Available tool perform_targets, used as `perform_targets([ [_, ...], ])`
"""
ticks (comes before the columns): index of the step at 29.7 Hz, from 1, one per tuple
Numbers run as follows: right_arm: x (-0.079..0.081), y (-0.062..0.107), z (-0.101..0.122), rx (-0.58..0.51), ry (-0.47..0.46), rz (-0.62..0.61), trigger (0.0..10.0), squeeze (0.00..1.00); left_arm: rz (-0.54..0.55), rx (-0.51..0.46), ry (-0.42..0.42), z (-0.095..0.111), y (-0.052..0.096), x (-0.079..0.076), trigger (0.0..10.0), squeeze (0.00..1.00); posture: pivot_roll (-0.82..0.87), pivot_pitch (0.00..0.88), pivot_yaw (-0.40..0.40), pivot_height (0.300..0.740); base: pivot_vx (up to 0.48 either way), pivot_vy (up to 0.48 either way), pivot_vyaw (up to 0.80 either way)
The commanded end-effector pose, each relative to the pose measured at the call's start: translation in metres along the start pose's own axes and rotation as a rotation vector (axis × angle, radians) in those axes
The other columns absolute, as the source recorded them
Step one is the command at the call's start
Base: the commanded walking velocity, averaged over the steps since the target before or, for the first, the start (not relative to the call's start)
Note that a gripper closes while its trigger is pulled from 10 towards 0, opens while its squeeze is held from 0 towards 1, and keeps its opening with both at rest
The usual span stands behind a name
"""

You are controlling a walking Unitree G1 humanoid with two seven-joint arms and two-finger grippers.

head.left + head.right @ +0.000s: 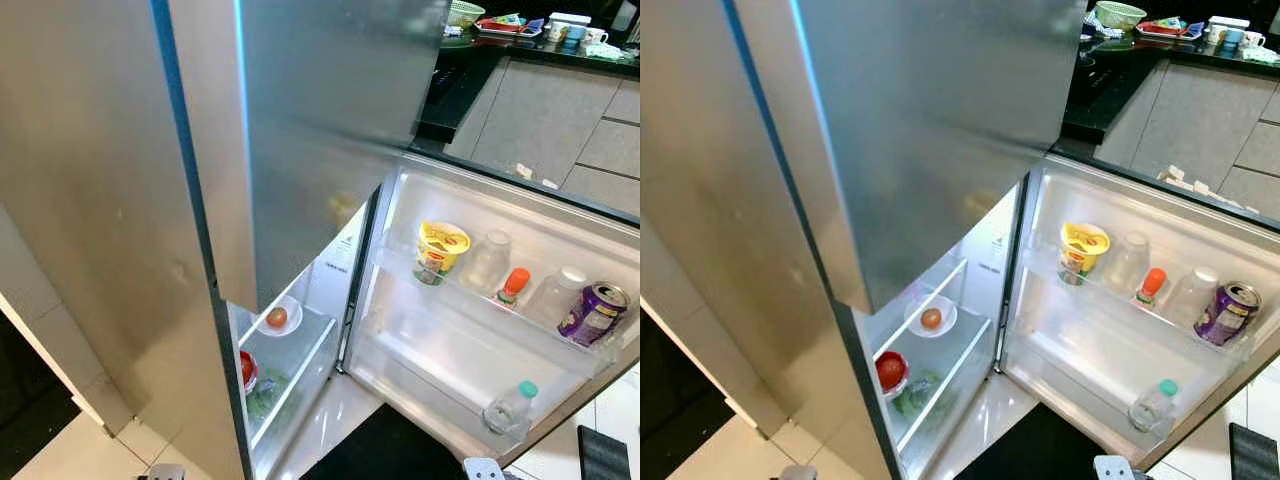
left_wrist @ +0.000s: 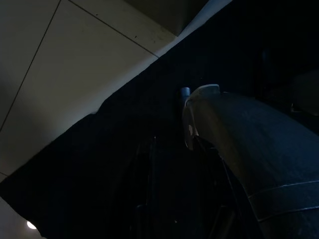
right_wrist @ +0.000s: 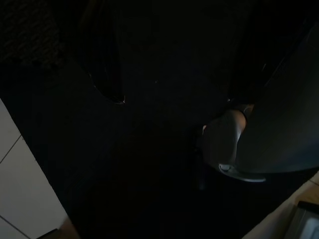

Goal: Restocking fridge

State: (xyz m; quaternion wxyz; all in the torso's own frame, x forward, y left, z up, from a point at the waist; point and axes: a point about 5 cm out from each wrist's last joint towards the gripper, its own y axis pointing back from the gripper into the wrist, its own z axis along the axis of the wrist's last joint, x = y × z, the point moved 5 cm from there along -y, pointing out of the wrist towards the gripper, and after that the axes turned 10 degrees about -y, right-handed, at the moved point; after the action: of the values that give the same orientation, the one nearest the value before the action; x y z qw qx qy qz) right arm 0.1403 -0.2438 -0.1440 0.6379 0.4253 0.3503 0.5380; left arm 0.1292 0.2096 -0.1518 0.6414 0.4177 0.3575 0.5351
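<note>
Steel fridge door [image 1: 470, 330] is standing open, its rack holding a yellow cup [image 1: 441, 250], bottles and a purple can [image 1: 594, 312]; I'm judging restocking barely begun, both arms hanging idle far below, jaws' state I cannot tell

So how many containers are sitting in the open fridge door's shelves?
6. Upper door shelf: yellow noodle cup, clear jar, orange-capped bottle, clear white-lidded bottle, purple can. Lower shelf: teal-capped bottle. Others may be hidden.
</note>
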Motion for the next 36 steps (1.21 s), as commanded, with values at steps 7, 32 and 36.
perform_targets([
  [7, 0.001, 0.0, -0.005, 0.016, 0.0, 0.002, 10.0, 0.0, -0.027, 0.041, 0.001, -0.013, 0.0, -0.011, 10.0, 0.0, 0.05, 0.0, -0.039, 0.74, -0.33, 0.0, 0.0],
  [32, 0.007, 0.0, -0.013, 0.029, -0.002, 0.014, 10.0, 0.0, -0.039, 0.046, -0.015, -0.014, 0.0, -0.012, 10.0, 0.0, 0.05, 0.0, -0.025, 0.74, -0.373, 0.0, 0.0],
  [36, 0.007, 0.0, -0.013, 0.029, -0.003, 0.013, 10.0, 0.0, -0.041, 0.047, -0.016, -0.014, 0.0, -0.012, 10.0, 0.0, 0.05, 0.0, -0.025, 0.74, -0.421, 0.0, 0.0],
])
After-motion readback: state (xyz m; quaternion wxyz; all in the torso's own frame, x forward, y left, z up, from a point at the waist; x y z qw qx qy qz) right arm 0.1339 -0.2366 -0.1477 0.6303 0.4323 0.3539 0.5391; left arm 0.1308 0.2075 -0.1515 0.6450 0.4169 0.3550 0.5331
